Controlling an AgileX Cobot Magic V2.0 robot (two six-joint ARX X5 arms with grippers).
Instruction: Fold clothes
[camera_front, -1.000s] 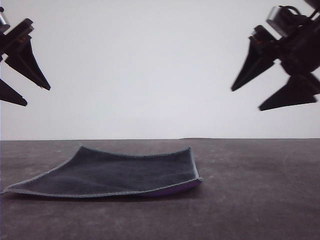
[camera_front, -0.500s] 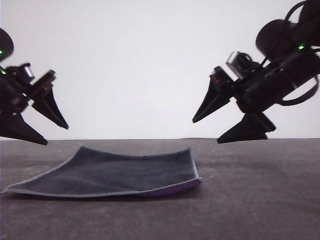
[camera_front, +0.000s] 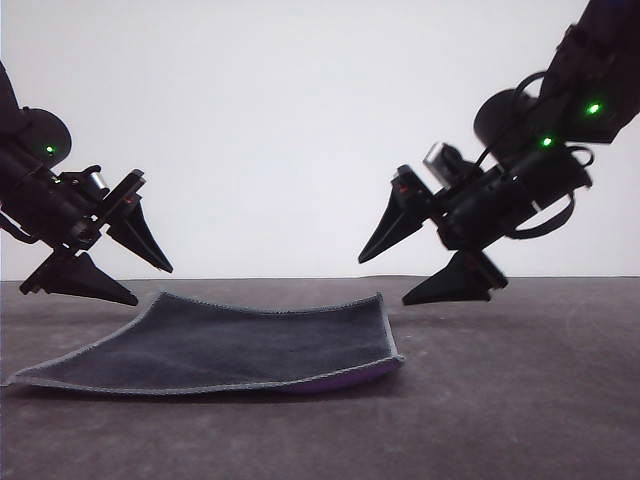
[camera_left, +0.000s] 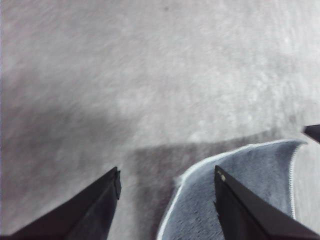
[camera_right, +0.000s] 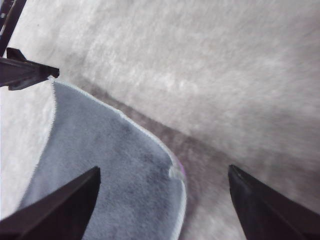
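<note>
The clothes (camera_front: 240, 345) are one small square cloth lying flat on the table, charcoal face up, with light stitched edging. Purple shows under its near right corner. My left gripper (camera_front: 152, 286) hangs open just above the cloth's far left corner. My right gripper (camera_front: 383, 282) hangs open just above the far right corner. The left wrist view has the cloth (camera_left: 240, 192) between and past the open left gripper (camera_left: 167, 172). The right wrist view has the cloth's curled corner (camera_right: 100, 150) under the open right gripper (camera_right: 164, 169).
The dark grey table (camera_front: 520, 400) stretches bare to the right of the cloth and in front of it. A plain white wall (camera_front: 280, 130) stands behind the table's far edge.
Both arms have come down and inward from high at the frame's sides to just above the cloth's far corners. The cloth has not moved.
</note>
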